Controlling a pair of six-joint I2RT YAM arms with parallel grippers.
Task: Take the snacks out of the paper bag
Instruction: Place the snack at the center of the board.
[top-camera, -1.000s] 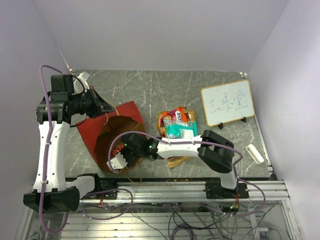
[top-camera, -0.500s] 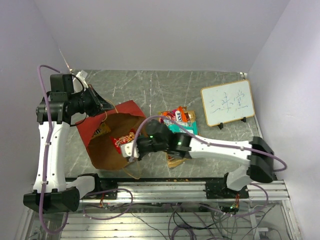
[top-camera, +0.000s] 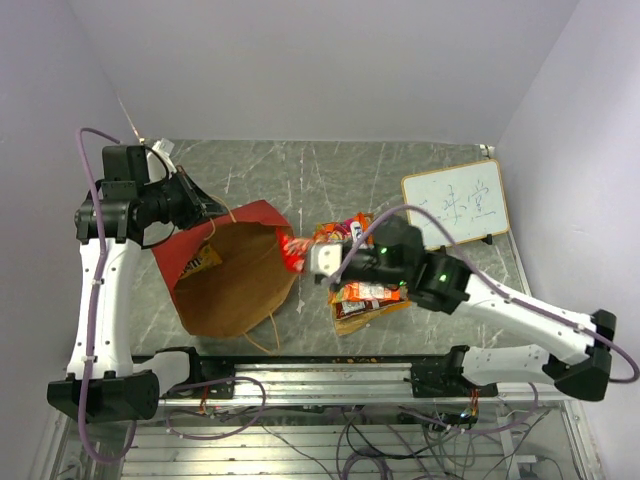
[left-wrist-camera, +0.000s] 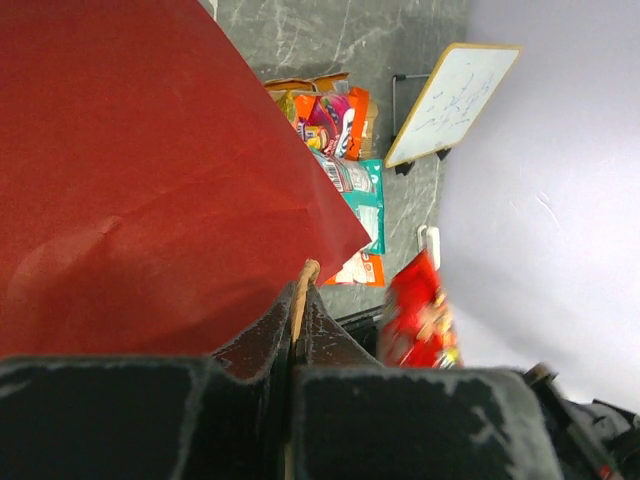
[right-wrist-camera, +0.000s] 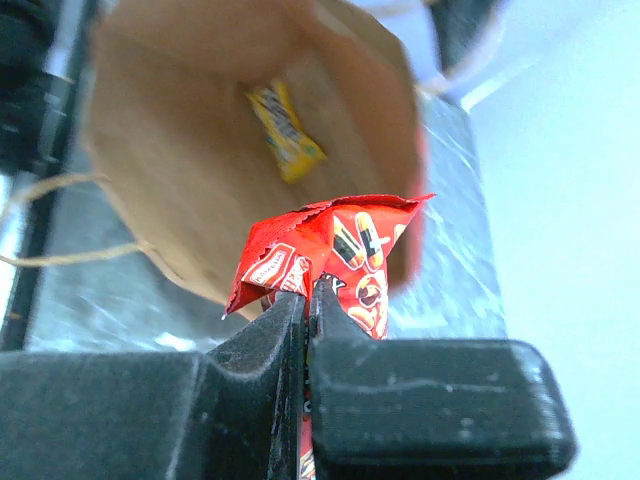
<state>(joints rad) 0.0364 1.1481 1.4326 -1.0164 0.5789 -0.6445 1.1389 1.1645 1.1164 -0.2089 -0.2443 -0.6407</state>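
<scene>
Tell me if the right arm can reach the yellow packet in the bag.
Probably not yet: the right gripper is shut on a red packet. Otherwise the open mouth of the paper bag faces it, leaving the yellow packet unobstructed.

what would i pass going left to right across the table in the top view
paper bag → red packet held up at the bag's mouth → snack pile → whiteboard
</scene>
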